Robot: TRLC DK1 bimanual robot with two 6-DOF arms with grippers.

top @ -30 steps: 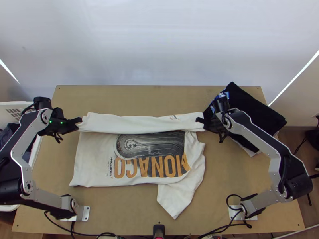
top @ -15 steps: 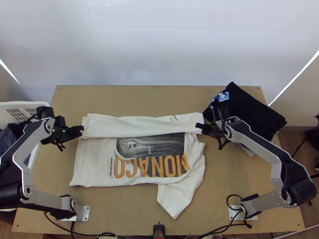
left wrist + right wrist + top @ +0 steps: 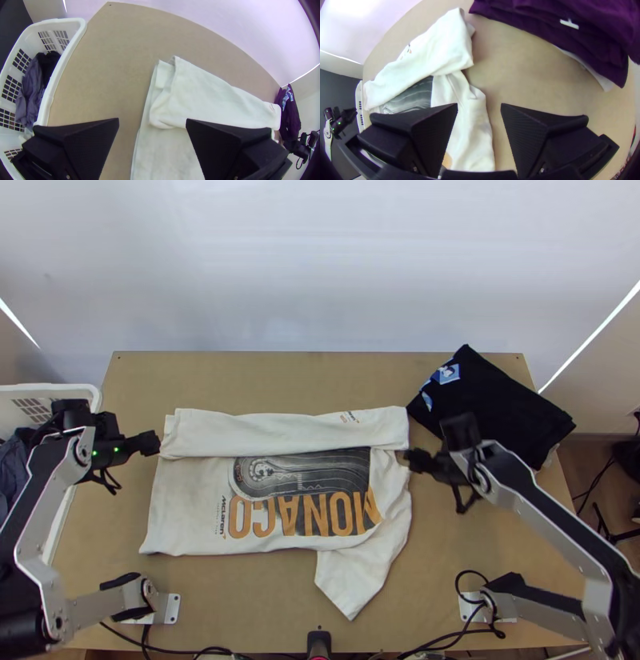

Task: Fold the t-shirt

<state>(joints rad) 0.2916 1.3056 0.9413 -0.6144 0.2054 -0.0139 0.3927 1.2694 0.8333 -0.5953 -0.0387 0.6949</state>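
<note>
A light wooden surface (image 3: 288, 380) is mostly left uncovered around a cream t-shirt (image 3: 192, 500), which is laid across its middle. The shirt is judged to be partly folded, with the first long fold made and most of the work left. To the left, a white laundry basket (image 3: 63, 70) is filled partway with dark cloth. At the far right, a black folded garment (image 3: 496, 396) is set apart from the shirt.

One long side of the shirt has been turned inward as a band (image 3: 272, 430), laid fairly straight along the far side. On this side of it, the dark and orange print (image 3: 304, 492) is left exposed, so the near side has yet to be folded over. The near sleeve (image 3: 350, 580) is left sticking out, and would need to be brought in; the final shortening folds are also to be made.

The left end effector (image 3: 152, 120) and right end effector (image 3: 479, 105) are held wide open at opposite ends of the band, with nothing gripped.
</note>
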